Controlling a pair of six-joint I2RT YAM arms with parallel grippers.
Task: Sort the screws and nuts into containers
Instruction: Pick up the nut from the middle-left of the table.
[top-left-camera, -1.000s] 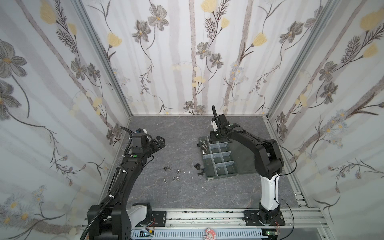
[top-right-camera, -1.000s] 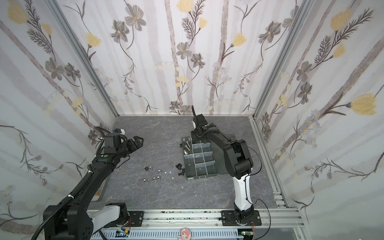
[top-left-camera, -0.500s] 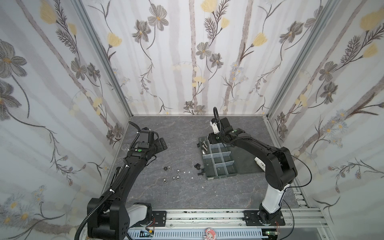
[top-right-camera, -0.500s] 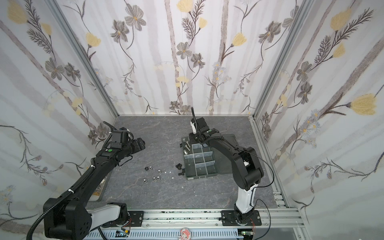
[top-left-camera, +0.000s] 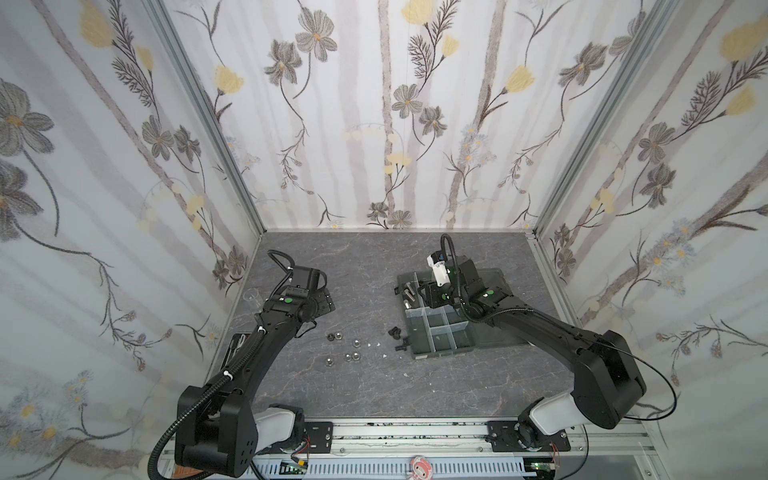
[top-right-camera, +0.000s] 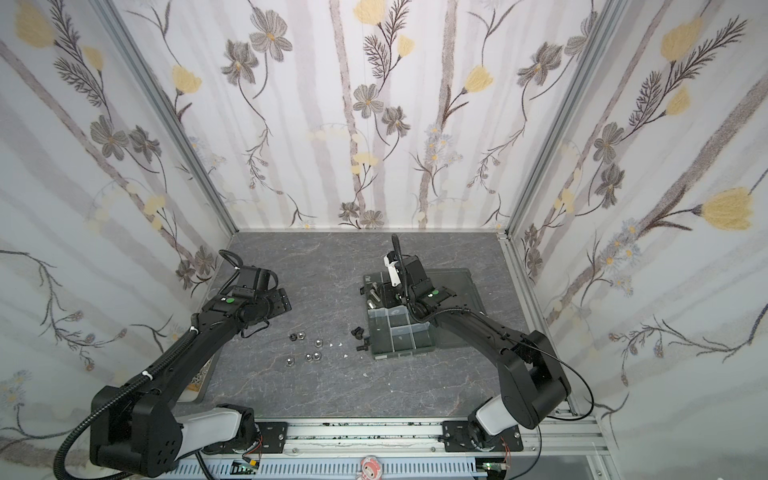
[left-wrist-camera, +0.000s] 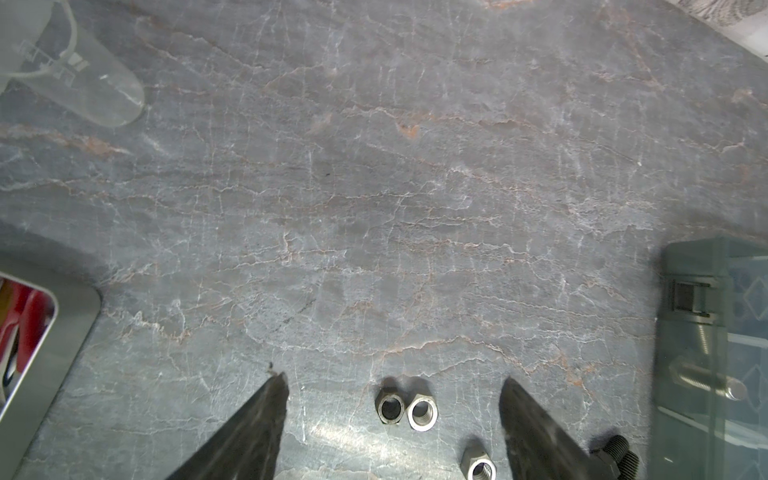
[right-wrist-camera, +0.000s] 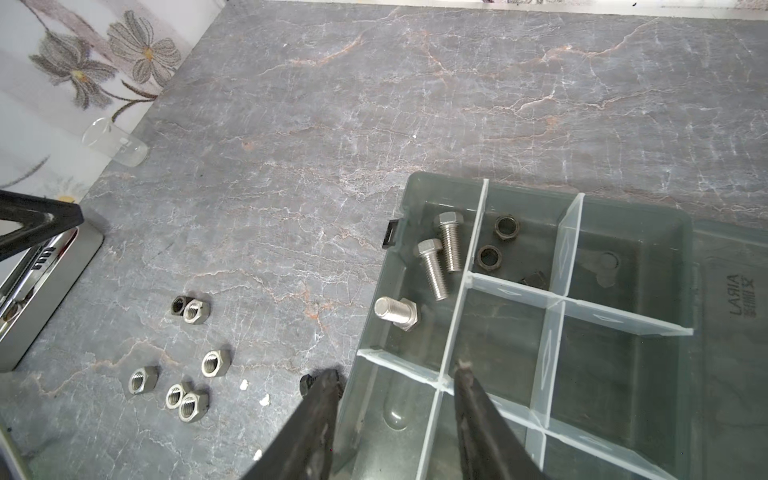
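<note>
In both top views you have the box (top-left-camera: 440, 354) on the right half of the table (top-left-camera: 353, 266). The screws (top-left-camera: 409, 293) lie in its far corner compartment. Loose nuts (top-left-camera: 345, 349) lie on the bare table between the arms, with white specks (top-left-camera: 376, 345) and two black bits (top-left-camera: 397, 338) between them and the box. A clear cup (top-left-camera: 251, 296) stands by the left wall, and a tray (top-left-camera: 237, 345) lies partly under your left arm. That arm reaches forward with its wrist bent down, over the nuts. Your right arm stretches across the box to its far end.

In the left wrist view, your left gripper (left-wrist-camera: 394, 378) is wide open and empty. A black nut and a silver one lie touching between its fingers (left-wrist-camera: 257, 415), and a third nut lies near the other finger. The table is grey and veined like stone, and the tray's rim is brushed metal.

In the right wrist view, your right gripper (right-wrist-camera: 395, 369) is partly open and empty. One finger is over the table and the other over a divider (right-wrist-camera: 461, 291), with the box's wall between them. The three screws are silver, threaded and hex-headed. Three black nuts sit in the next compartment. The dividers are translucent, and the lid (right-wrist-camera: 731, 311) lies flat.
</note>
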